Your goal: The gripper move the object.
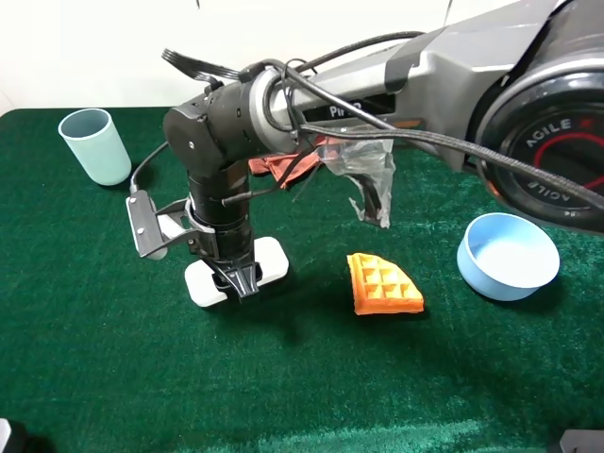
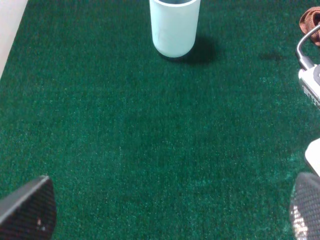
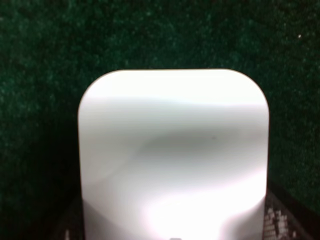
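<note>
The white rounded case (image 1: 274, 260) lies flat on the green cloth, left of centre. My right gripper (image 1: 239, 280) reaches across from the right and points straight down onto the case's middle. In the right wrist view the case (image 3: 172, 150) fills the middle of the picture and the dark fingers (image 3: 282, 220) sit tight against its two long sides, so the gripper is shut on it. A sliver of the case (image 2: 315, 155) shows in the left wrist view. My left gripper (image 2: 167, 205) is open and empty over bare cloth, well apart from the case.
A pale blue cup (image 1: 94, 144) stands at the back left and also shows in the left wrist view (image 2: 174, 25). An orange waffle wedge (image 1: 382, 285) lies right of the case. A light blue bowl (image 1: 508, 255) sits at the right. A reddish cloth (image 1: 274, 166) lies behind the arm, and a clear plastic wrap hangs from the arm.
</note>
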`<state>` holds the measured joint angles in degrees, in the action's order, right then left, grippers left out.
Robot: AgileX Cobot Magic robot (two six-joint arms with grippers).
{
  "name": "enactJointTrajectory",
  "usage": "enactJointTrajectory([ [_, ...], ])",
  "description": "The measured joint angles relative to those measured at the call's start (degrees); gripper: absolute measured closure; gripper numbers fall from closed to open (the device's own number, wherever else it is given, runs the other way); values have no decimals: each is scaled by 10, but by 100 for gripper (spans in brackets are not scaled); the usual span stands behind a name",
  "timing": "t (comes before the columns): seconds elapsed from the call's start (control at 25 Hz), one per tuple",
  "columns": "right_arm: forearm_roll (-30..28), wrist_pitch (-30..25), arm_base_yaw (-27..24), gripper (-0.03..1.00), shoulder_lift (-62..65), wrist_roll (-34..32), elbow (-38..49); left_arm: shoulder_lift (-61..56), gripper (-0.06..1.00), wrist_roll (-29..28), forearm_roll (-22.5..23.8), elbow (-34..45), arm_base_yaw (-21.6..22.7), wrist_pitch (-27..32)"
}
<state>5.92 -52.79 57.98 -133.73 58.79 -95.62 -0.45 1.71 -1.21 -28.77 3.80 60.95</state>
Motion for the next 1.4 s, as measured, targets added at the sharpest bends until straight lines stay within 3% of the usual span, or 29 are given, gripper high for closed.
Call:
enactJointTrajectory([
  [0.56,1,-11,0,51,-4,-16,-16,0,2,0,0,0,0,0],
  [0.72,1,-23,0,33,-7,-59,-46,0,2,0,0,0,0,0],
  [0.8,-1,-26,0,29,-7,-80,-61,0,2,0,0,0,0,0],
  [1.08,-15,-46,0,27,-7,-109,-83,0,2,0,0,0,0,0],
  [1.4,-22,-106,0,27,-7,-109,-85,0,2,0,0,0,0,0],
])
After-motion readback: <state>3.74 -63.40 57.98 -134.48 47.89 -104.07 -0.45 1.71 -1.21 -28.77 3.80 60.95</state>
